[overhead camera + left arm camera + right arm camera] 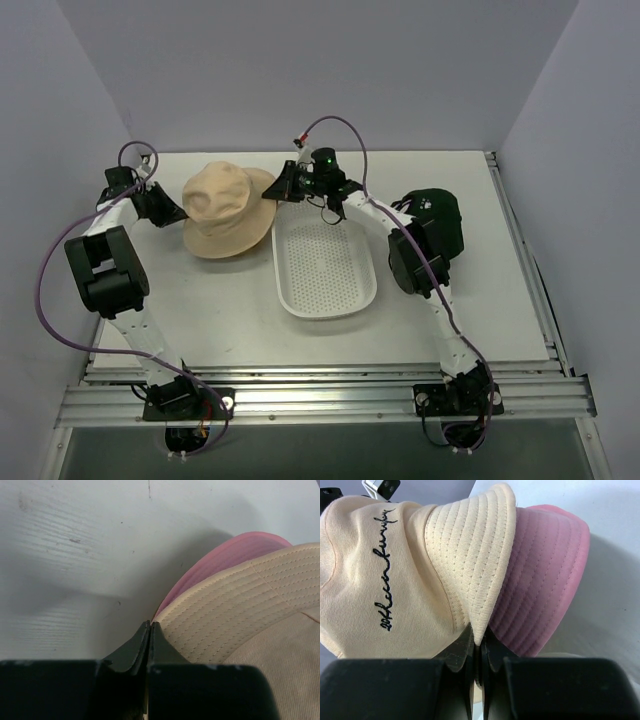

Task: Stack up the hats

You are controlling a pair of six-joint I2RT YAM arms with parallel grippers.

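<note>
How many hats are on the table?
2 that I can see: the beige hat at the back left and a dark hat on the right. Another may be hidden there.

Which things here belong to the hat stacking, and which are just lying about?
Part of the job:
- beige hat
- dark hat, off to the right, not yet stacked

Just lying about:
- white tray, holding nothing
</note>
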